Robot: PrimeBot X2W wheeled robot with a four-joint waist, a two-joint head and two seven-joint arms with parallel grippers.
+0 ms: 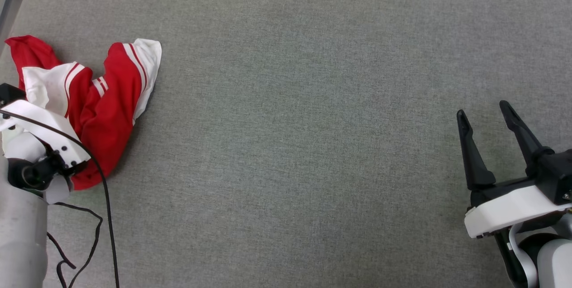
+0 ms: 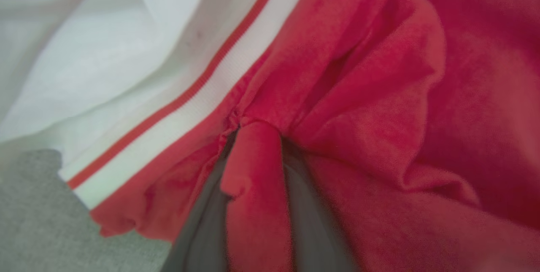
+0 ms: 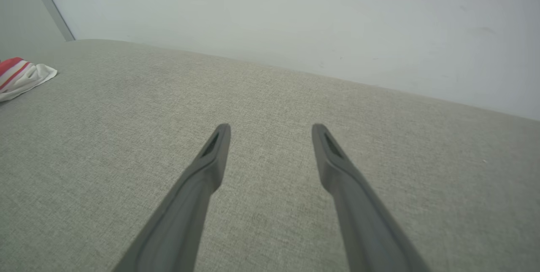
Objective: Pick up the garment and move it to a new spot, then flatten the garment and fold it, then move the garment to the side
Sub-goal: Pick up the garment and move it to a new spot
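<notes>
One camera high overhead, two riding low on the wrists.
The head view looks steeply down on the grey counter (image 1: 313,145) from well above. The left wrist view sits very close against the garment (image 2: 379,95), blurred. The right wrist view looks low along the right pincer (image 3: 271,127) across the counter to a pale wall (image 3: 295,10). It shares the counter and the garment's striped edge with the head view.

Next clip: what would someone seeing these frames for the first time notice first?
The crumpled red-and-white garment at the far left of the grey surface stands out. In the left wrist view, the left tool pinches a red fold of it. The right tool hangs open at the lower right.
</notes>
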